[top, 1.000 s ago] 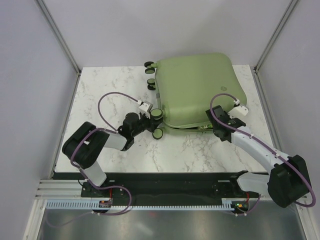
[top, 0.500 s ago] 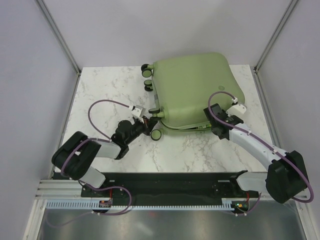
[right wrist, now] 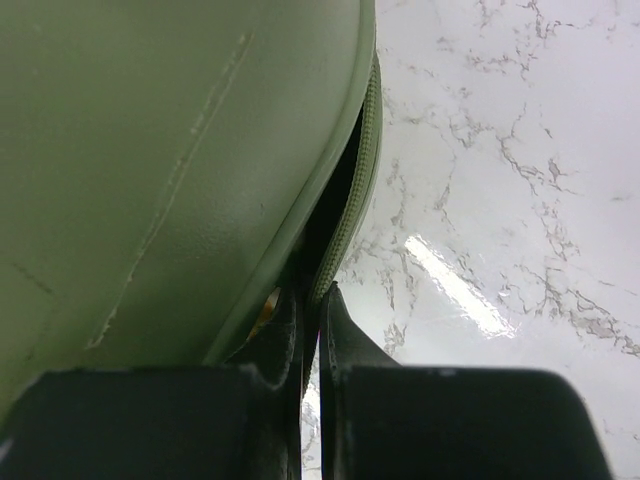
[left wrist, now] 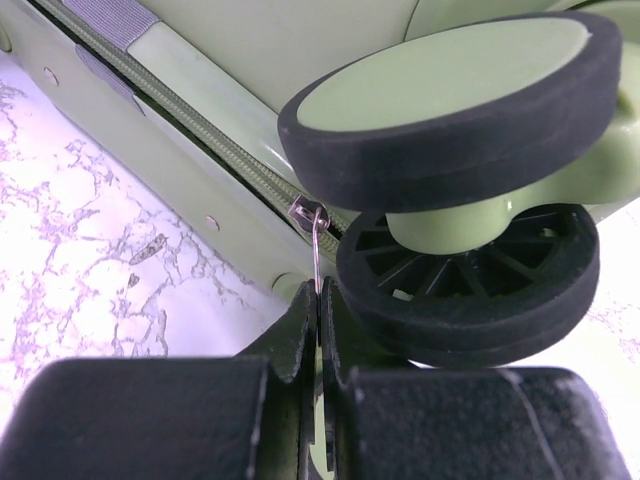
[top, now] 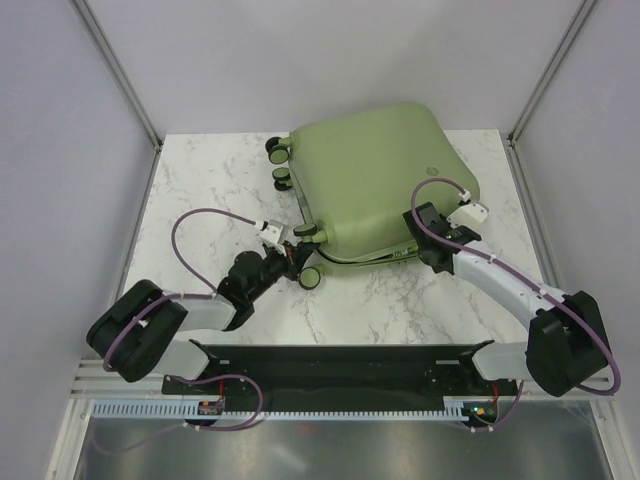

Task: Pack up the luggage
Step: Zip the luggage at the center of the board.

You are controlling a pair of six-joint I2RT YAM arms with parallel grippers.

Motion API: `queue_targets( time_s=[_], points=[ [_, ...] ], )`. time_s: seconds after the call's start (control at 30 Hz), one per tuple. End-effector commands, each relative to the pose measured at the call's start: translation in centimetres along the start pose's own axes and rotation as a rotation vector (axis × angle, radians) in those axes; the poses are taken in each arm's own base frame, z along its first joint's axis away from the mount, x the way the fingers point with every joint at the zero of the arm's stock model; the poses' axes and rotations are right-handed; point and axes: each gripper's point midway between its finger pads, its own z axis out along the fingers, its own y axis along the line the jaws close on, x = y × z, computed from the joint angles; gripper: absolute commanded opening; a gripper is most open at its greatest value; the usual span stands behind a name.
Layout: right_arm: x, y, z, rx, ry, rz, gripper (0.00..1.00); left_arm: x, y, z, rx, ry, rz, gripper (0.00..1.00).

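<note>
On marble tabletop (top: pixel 200 190), far centre, luggage (top: pixel 375 170) lies flat, shell up, wheels pointing left, near seam gaping. Zipper pull (left wrist: pixel 317 240) hangs off seam beside near-left caster wheel (left wrist: pixel 450 100). Left hand (left wrist: pixel 318 300) clamped on it; I read fingers pressed tight around metal tab. Right hand (right wrist: pixel 312 300) closed at near-right edge, tips meeting at open seam. I cannot tell whether zip tape is pinched between them.

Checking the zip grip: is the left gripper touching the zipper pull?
Touching. The left wrist view shows the zipper pull running down into the left gripper, which is shut on it.
</note>
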Motion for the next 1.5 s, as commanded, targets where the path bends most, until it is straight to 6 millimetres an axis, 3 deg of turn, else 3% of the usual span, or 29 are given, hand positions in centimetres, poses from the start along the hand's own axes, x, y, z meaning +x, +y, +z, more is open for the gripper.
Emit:
queue_targets(
  time_s=[0.0,0.27,0.4,0.57,0.77,1.1,1.17,1.37,1.47],
  points=[
    [4.3,5.6,-2.1,-0.214,0.198,-0.037,0.00,-0.4,-3.3,-0.9,0.114,-0.008,0.018,0.02],
    [4.4,5.8,-1.6,-0.199,0.191,-0.027,0.00,0.7,-4.0,-3.3,0.092,0.040,-0.006,0.02],
    [4.5,5.9,-1.6,-0.200,0.194,-0.015,0.00,0.3,-4.1,-4.4,0.079,0.033,-0.004,0.02],
    [5.6,6.7,-1.7,-0.236,0.231,0.010,0.00,0.9,-4.1,-4.4,0.074,0.049,-0.020,0.02],
    [6.0,6.8,-2.6,-0.269,0.258,0.012,0.00,1.2,-3.6,-2.9,0.051,0.045,-0.030,0.02],
    [8.0,5.8,-4.0,-0.284,0.312,0.001,0.00,-2.5,0.9,0.5,-0.072,-0.086,-0.030,0.02],
    [8.4,5.8,-4.0,-0.282,0.321,-0.003,0.00,-3.5,0.9,1.1,-0.058,-0.113,-0.023,0.02],
    [9.1,7.8,-5.3,-0.326,0.323,-0.019,0.00,-4.3,0.8,2.5,0.011,-0.107,0.021,0.02],
    [9.5,8.9,-5.8,-0.347,0.325,-0.032,0.00,-5.0,2.2,2.9,0.005,-0.117,0.034,0.02]
  ],
)
